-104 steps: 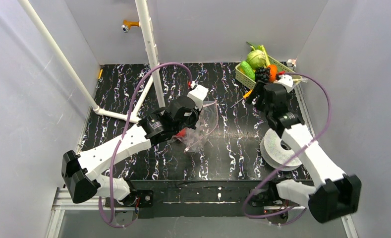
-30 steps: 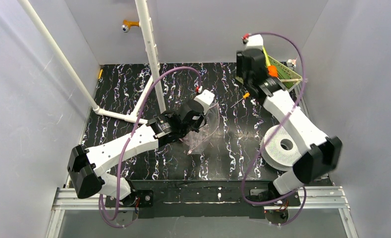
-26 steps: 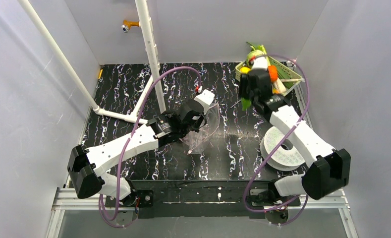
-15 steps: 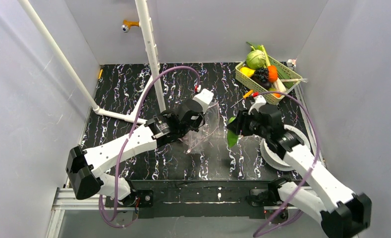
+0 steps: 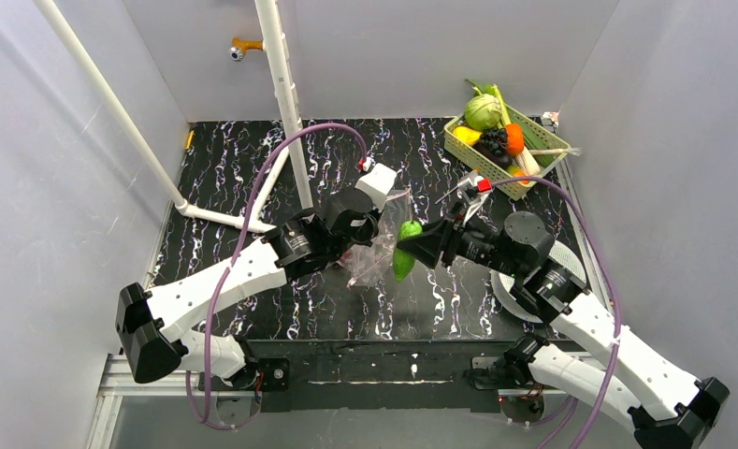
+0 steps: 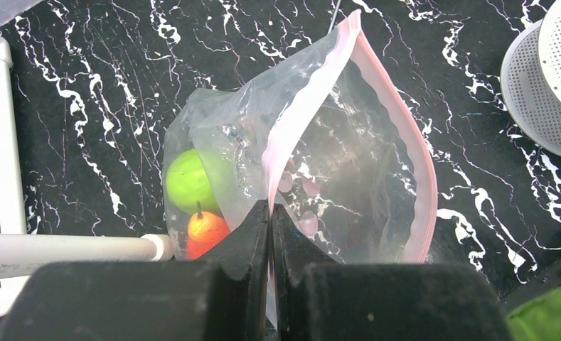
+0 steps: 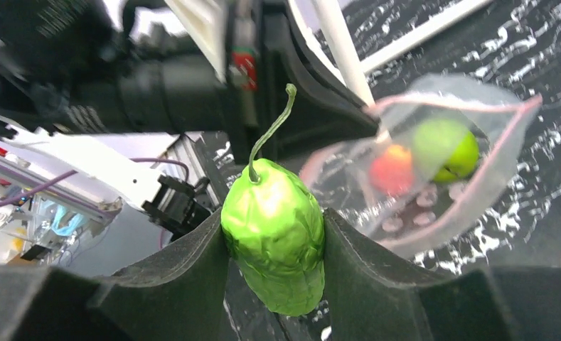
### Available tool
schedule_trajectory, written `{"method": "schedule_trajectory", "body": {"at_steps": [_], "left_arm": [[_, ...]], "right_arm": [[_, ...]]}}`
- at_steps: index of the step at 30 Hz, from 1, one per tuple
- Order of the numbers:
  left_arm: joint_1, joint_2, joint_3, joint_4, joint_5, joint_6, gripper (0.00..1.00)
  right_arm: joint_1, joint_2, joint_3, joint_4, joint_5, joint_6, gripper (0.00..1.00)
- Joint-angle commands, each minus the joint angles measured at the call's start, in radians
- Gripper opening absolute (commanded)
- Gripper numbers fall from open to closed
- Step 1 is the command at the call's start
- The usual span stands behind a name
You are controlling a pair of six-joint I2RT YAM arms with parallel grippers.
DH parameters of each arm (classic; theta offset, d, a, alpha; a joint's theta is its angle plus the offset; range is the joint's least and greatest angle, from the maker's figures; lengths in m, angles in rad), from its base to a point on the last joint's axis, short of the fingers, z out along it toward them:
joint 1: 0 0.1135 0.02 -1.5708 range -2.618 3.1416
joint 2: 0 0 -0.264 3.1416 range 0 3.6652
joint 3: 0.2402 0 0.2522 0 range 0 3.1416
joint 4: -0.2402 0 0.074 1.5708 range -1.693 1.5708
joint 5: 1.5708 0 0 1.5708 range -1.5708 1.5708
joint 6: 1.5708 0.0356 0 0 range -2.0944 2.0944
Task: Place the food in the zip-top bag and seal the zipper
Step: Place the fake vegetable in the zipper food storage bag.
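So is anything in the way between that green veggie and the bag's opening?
Nothing visible is. The right gripper holds the green piece near the zip-top bag, whose mouth gapes toward it; the left gripper pinches the zipper.

Bag (image 5: 376, 253): mid-bench (image 5: 224, 168), mouth toward the right; left pincer (image 6: 270, 227) pinches it at the zipper (image 6: 309, 92).
In bag: two fruits (image 6: 188, 181), at the deep end, side by side.
Pepper (image 7: 274, 234): clamped in right pincer (image 5: 410, 251), just right of bag mouth, outside it.
Basket (image 5: 460, 152): far-right bench corner, produce (image 5: 498, 140) inside.
Disc (image 6: 540, 78): on bench, right of bag, partly under right arm.
Pipe (image 5: 285, 94): behind bag, to its left.
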Motion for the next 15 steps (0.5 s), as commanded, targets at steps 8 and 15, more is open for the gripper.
{"method": "schedule_trajectory", "body": {"at_steps": [8,15], "left_arm": [[-0.005,-0.055,-0.026,0.040,-0.029,0.009,0.00],[-0.005,-0.058,-0.027,0.045,-0.020,0.008,0.00]], "right_arm": [[0.132,0.134,0.074,0.263,0.414,-0.046,0.03],[0.135,0.192,0.065,0.269,0.498,-0.055,0.18]]}}
